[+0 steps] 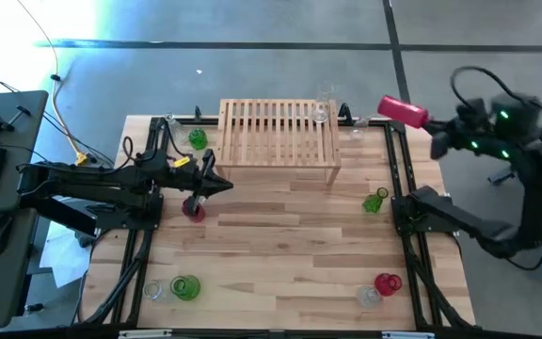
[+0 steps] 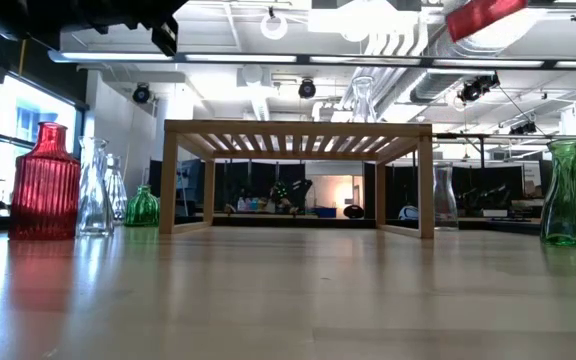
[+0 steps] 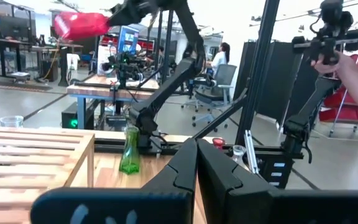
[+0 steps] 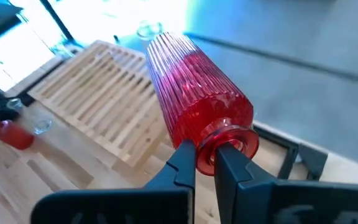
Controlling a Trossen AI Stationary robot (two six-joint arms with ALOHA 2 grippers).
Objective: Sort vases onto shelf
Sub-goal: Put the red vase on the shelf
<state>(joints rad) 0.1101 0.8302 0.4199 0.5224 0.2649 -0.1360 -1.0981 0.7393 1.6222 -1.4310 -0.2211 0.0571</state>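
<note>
A ribbed red vase (image 4: 194, 102) is pinched by its neck in the right gripper (image 4: 205, 163), held in the air at two o'clock off the shelf (image 1: 278, 131). One clear vase (image 1: 323, 105) stands on the shelf. Three green vases, two more red ones and several clear ones sit on the table (image 1: 280, 254). The left gripper (image 1: 222, 185), fingers together and empty, hovers at eight o'clock of the shelf.

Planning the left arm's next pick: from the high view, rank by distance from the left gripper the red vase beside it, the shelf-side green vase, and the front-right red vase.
From the left gripper:
1. Red vase, just beside it.
2. Green vase, left of the shelf.
3. Red vase, front right.
</note>
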